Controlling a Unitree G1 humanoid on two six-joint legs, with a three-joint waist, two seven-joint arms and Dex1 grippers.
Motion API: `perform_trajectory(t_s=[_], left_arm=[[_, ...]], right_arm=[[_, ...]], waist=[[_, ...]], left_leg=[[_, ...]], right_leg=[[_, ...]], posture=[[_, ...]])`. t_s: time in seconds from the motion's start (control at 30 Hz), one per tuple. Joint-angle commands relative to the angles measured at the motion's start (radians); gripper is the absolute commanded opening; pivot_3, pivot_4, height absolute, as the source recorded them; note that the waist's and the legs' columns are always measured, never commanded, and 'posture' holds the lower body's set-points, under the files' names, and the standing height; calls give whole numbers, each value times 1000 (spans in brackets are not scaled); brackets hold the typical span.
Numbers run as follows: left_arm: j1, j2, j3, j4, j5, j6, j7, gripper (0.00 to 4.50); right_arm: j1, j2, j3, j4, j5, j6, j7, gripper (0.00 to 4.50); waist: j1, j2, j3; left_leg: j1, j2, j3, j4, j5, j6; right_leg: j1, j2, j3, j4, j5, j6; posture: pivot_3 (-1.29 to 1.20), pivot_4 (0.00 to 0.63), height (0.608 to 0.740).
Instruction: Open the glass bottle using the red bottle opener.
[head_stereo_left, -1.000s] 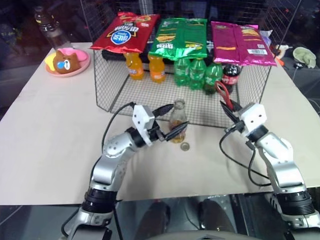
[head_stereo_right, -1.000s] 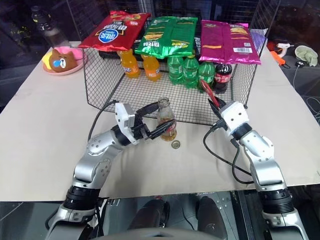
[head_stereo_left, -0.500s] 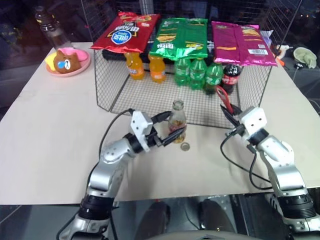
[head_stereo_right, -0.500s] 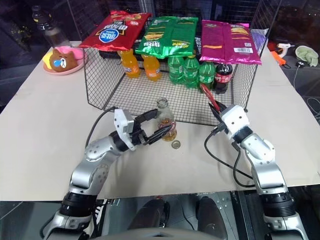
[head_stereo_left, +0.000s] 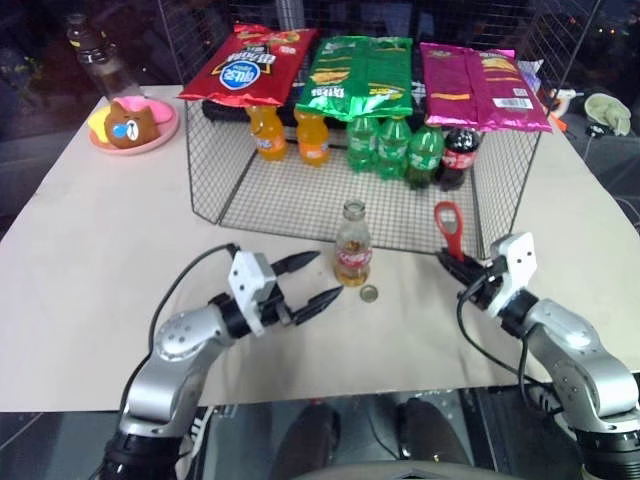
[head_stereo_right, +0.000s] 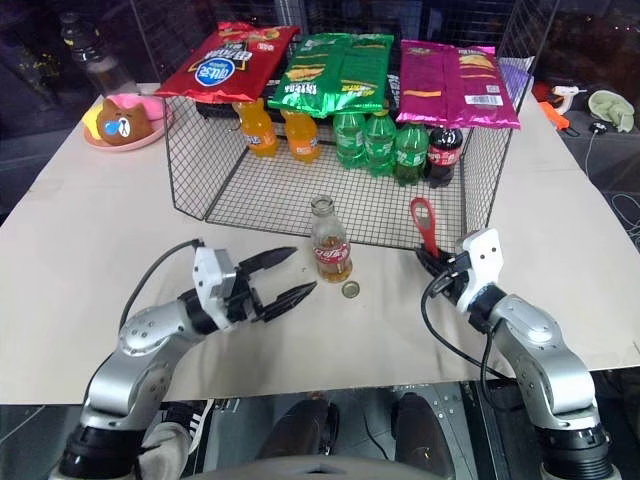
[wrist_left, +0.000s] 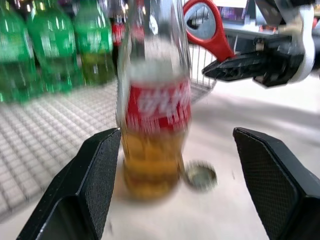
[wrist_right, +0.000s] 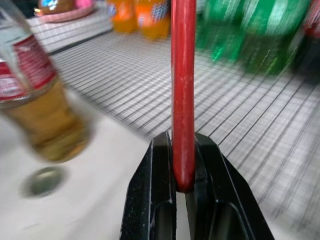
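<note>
Glass bottle (head_stereo_left: 353, 247) upright on tabletop (head_stereo_left: 90, 270), uncapped, just in front of wire basket (head_stereo_left: 300, 195). Metal cap (head_stereo_left: 369, 294) lies at the bottle's 4 o'clock, close by. Left tool (head_stereo_left: 308, 282) fingers spread apart, empty, at the bottle's 8 o'clock, not touching. Right tool (head_stereo_left: 452, 266) clamped on red bottle opener (head_stereo_left: 449, 226) at its handle, loop head upward, at the bottle's 3 o'clock, apart.
</note>
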Motion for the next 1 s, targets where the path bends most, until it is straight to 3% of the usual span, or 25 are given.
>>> perform_trajectory(t_s=[0.03, 0.3, 0.4, 0.63, 0.83, 1.0], left_arm=[[33, 0, 24, -4, 18, -50, 3, 3699], [104, -31, 64, -2, 11, -51, 65, 3738], [133, -42, 99, -3, -3, -31, 102, 3738], [210, -35, 143, -26, 13, -15, 133, 3738], [271, -23, 170, -46, 28, -17, 145, 3738], [286, -19, 163, -54, 57, -12, 162, 3738]], right_arm=[[-2, -11, -21, -35, 42, 73, -17, 0], [53, -117, -1, -31, -53, 23, 59, 3571], [107, -160, -8, -20, -93, -69, 132, 3571], [220, -192, -156, 84, -132, -418, 335, 3571], [275, -244, -281, 217, -99, -596, 531, 3571], [257, -246, -301, 283, -93, -640, 590, 3571]], waist=[[3, 0, 0], [3, 1, 0], [3, 0, 0], [3, 0, 0], [3, 0, 0], [2, 0, 0]], left_leg=[[0, 0, 0, 0, 0, 0], [0, -1, 0, 0, -1, 2], [0, -2, 0, 0, -2, 3], [1, -1, 1, 0, -2, 4], [2, -1, 0, 0, -2, 4], [3, 0, 1, 0, -3, 4]], right_leg=[[0, 0, 0, 0, 0, 0], [0, 1, -1, 0, 0, 0], [1, 1, -1, 0, 0, 0], [2, 1, -1, 0, 0, 0], [3, 1, -1, 0, 0, 0], [4, 0, 0, 0, 0, 0]], posture=[[0, 150, 740], [0, 150, 740], [0, 150, 740], [0, 150, 740], [0, 150, 740], [0, 150, 740]])
